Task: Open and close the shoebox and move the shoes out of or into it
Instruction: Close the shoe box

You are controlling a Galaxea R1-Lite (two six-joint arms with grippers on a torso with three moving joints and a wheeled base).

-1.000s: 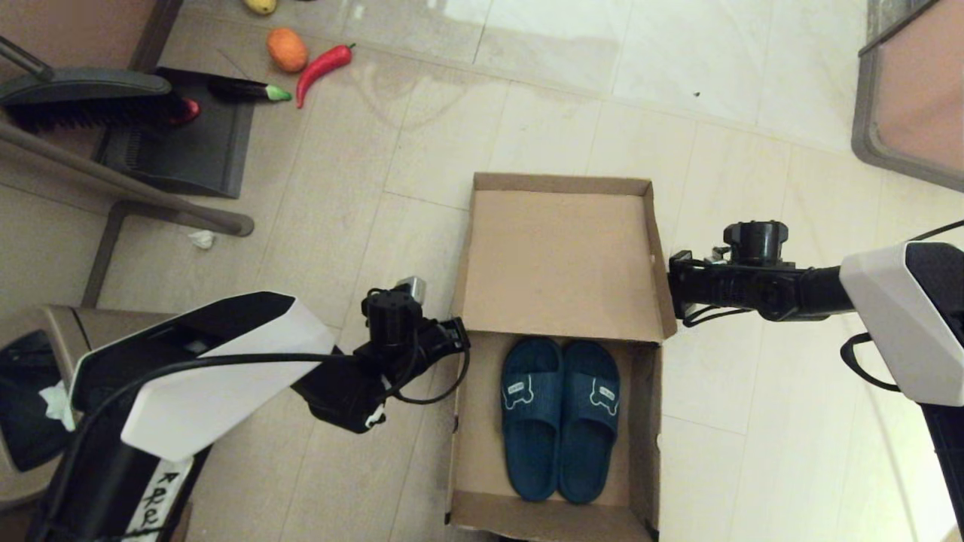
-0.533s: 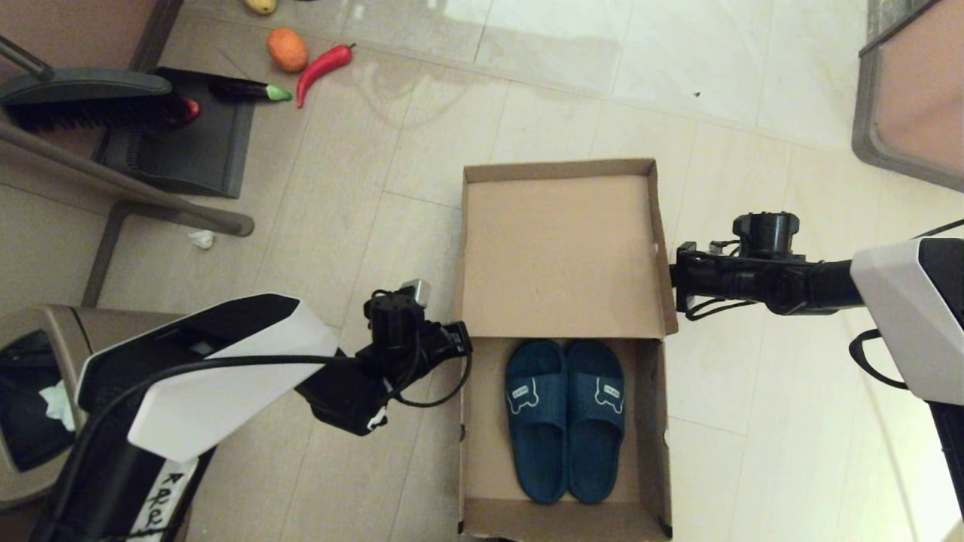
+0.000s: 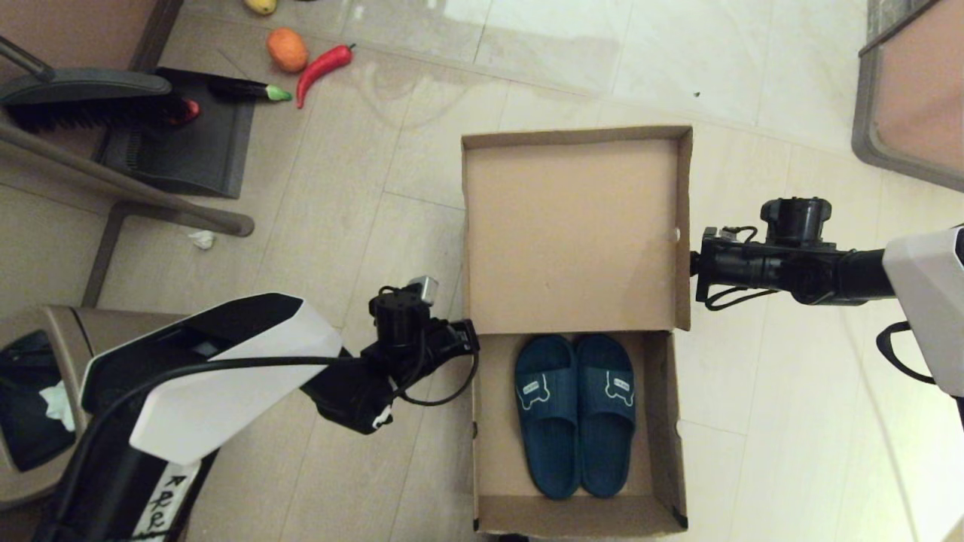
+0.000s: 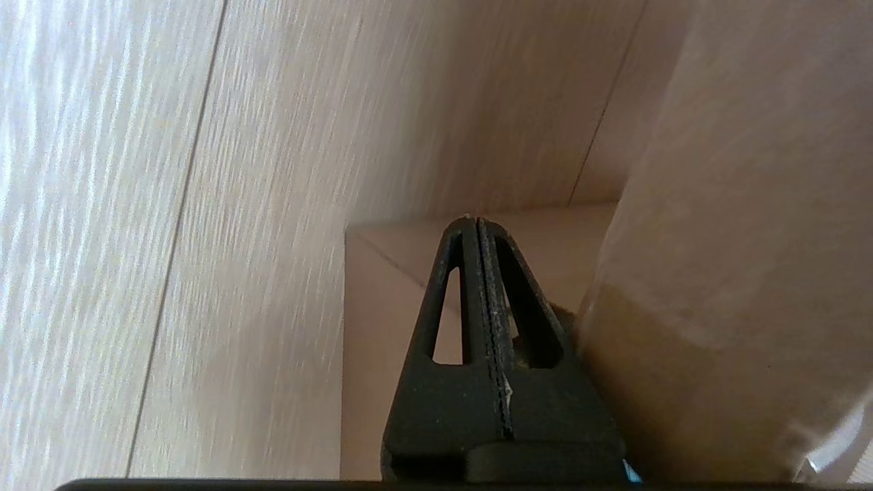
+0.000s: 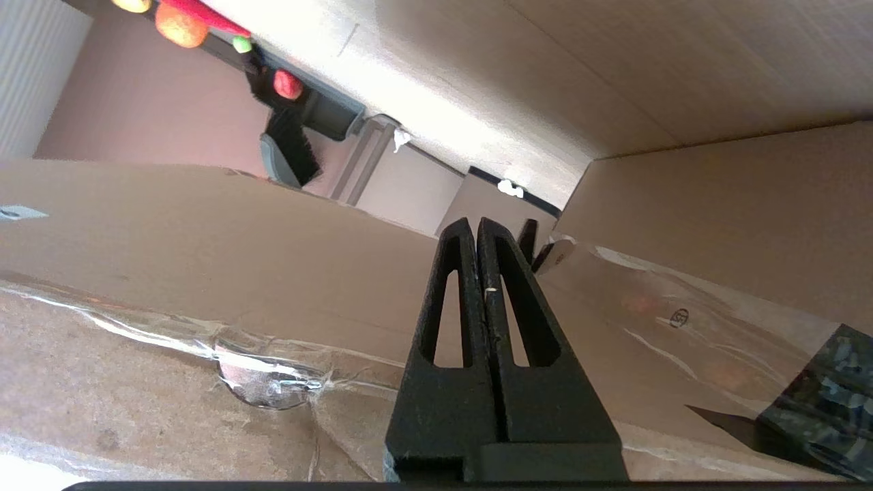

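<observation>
Shoebox [image 3: 576, 226]: sitting on the tiled floor [image 3: 422, 150], lid standing open. Shoes [image 3: 576, 414]: lying side by side inside (straps toward the lid). Left claw [image 4: 477, 228]: fingers pressing together, hovering at the box's left wall. Right claw [image 5: 476, 228]: fingers together, resting against the lid's right edge.

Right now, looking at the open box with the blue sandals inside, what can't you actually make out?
- Shoes: the logo design on the straps is too small to read in the head view; neither wrist view shows them.
- Left gripper tip: cardboard fills part of that wrist view, so contact with the box is unclear.
- Right gripper: the same, beside the lid.
</observation>
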